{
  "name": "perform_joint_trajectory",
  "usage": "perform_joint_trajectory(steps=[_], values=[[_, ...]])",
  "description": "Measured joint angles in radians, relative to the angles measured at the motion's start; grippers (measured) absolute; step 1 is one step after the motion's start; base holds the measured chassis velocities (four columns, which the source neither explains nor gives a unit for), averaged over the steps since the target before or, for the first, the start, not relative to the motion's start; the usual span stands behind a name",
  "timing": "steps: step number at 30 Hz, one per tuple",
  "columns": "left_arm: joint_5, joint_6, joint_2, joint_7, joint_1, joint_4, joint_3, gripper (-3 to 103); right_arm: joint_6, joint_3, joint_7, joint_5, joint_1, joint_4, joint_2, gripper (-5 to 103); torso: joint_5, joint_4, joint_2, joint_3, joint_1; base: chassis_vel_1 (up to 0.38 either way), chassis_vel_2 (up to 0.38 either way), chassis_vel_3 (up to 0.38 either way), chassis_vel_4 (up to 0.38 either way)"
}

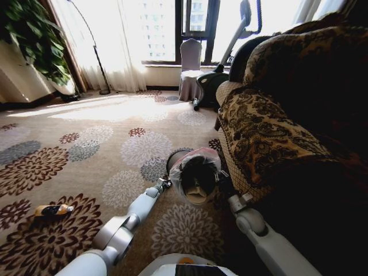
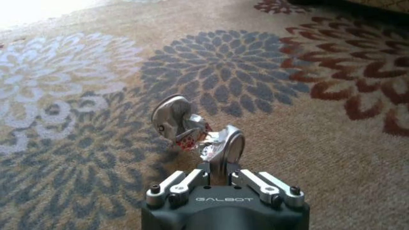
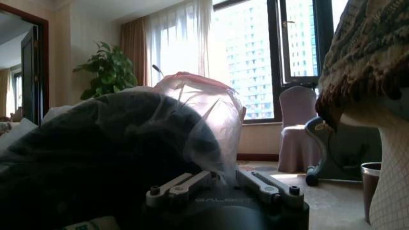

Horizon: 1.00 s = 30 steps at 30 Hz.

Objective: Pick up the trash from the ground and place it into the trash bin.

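Two grey-white robot arms enter from the bottom of the head view. Left gripper (image 2: 199, 139), metal curved fingers (image 2: 168, 115), pinches a small crumpled silver drink can with red print (image 2: 191, 139) low over the floral patterned carpet (image 2: 319, 143); jaws are closed on it, one finger on each side. "GALBOT" is readable on the dark wrist housing. In the head view the left gripper (image 1: 164, 184) sits just beside the small round dark trash bin lined with a translucent whitish-pink plastic bag (image 1: 195, 172), to its left.

One bin, bag bunched over the rim, a pale item visible inside. It appears tilted, with its opening toward the camera. Right arm reaches to the bin's right side; the right wrist view has the bin (image 3: 115, 153) pressed close against the gripper base, bag film crinkled and shiny. Right gripper fingers are closed.

One more litter piece on the carpet: a bottle of orange drink with a dark label (image 1: 53, 210), lying on its side well apart from the bin, to the robot's left.

Carpet: beige short pile with grey, white and maroon chrysanthemum medallions. One brown-gold damask fabric sofa (image 1: 270, 132) stands to the right, near the bin. One covered chair (image 1: 190, 69) stands by the window, and one leafy green plant (image 1: 34, 40) is at far left.
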Motion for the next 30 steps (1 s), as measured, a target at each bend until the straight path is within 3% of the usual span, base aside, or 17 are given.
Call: perform_joint_trajectory(steps=[2,6,8,10,11,13,15,17,19,21,22,24,25,27,29,30], values=[[-0.022,0.01,0.015,-0.006,0.017,-0.036,0.004,14,0.0,-0.001,0.0,0.0,0.001,0.0,0.0,0,-0.0001,0.0002,0.0,0.0,0.0,0.0,0.0,0.0,0.0],[-0.135,0.071,0.082,-0.034,0.107,-0.255,-0.014,14,-0.009,-0.015,0.0,0.001,0.032,-0.018,0.002,0,-0.0002,-0.0002,0.0,0.0,0.0,0.0,0.0,0.0,0.0],[-0.165,0.086,0.094,-0.043,0.125,-0.299,-0.023,14,-0.013,-0.018,0.0,0.003,0.04,-0.024,0.002,0,-0.0001,0.0,0.0,0.0,0.0,0.0,0.0,0.0,0.0],[-0.303,0.153,0.138,-0.107,0.213,-0.489,-0.068,14,-0.028,-0.039,0.0,0.009,0.084,-0.059,0.007,0,0.0,0.0006,0.0,0.0,0.0,0.0,0.0,0.0,0.0],[-0.303,0.153,0.138,-0.107,0.213,-0.489,-0.068,14,-0.028,-0.039,0.0,0.009,0.084,-0.059,0.007,0,0.0,0.0006,0.0,0.0,0.0,0.0,0.0,0.0,0.0],[-0.369,0.193,0.155,-0.199,0.269,-0.621,-0.105,14,-0.035,-0.045,0.0,0.01,0.115,-0.094,0.023,0,0.0002,0.001,0.0,0.0,0.0,0.0,0.0,0.0,0.0],[-0.386,0.207,0.159,-0.228,0.279,-0.657,-0.109,14,-0.035,-0.036,0.0,0.01,0.114,-0.104,0.029,0,0.0007,0.0011,0.0,0.0,0.0,0.0,0.0,0.0,0.0],[-0.413,0.231,0.171,-0.264,0.319,-0.767,-0.14,14,-0.038,-0.016,0.0,0.012,0.113,-0.134,0.041,0,-0.0014,-0.0015,0.0,0.0,0.0,0.0,0.0,0.0,0.0],[-0.417,0.236,0.175,-0.268,0.337,-0.801,-0.159,14,-0.039,-0.018,0.0,0.012,0.122,-0.145,0.044,0,-0.0012,-0.0016,0.0,0.0,0.0,0.0,0.0,0.0,0.0],[-0.418,0.241,0.191,-0.274,0.442,-0.971,-0.27,14,-0.045,-0.044,0.001,0.011,0.165,-0.194,0.064,0,0.0002,-0.0004,0.0,0.0,0.0,0.0,0.0,0.0,0.0],[-0.418,0.241,0.191,-0.274,0.442,-0.971,-0.27,14,-0.045,-0.044,0.001,0.011,0.165,-0.194,0.064,0,0.0002,-0.0004,0.0,0.0,0.0,0.0,0.0,0.0,0.0],[-0.425,0.238,0.202,-0.276,0.571,-1.131,-0.359,14,-0.047,-0.072,0.0,0.009,0.201,-0.234,0.082,0,0.0003,0.0011,0.0,0.0,0.0,0.0,0.0,0.0,0.0],[-0.425,0.238,0.202,-0.276,0.571,-1.131,-0.359,14,-0.047,-0.072,0.0,0.009,0.201,-0.234,0.082,0,0.0003,0.0011,0.0,0.0,0.0,0.0,0.0,0.0,0.0],[-0.455,0.218,0.208,-0.265,0.67,-1.251,-0.411,14,-0.047,-0.094,0.0,0.006,0.227,-0.267,0.091,0,-0.0005,0.0012,0.0,0.0,0.0,0.0,0.0,0.0,0.0],[-0.538,0.178,0.211,-0.213,0.78,-1.418,-0.474,14,-0.045,-0.126,0.0,-0.003,0.27,-0.327,0.106,0,0.0003,0.0005,0.0,0.0,0.0,0.0,0.0,0.0,0.0],[-0.538,0.178,0.211,-0.213,0.78,-1.418,-0.474,14,-0.045,-0.126,0.0,-0.003,0.27,-0.327,0.106,0,0.0003,0.0005,0.0,0.0,0.0,0.0,0.0,0.0,0.0]])
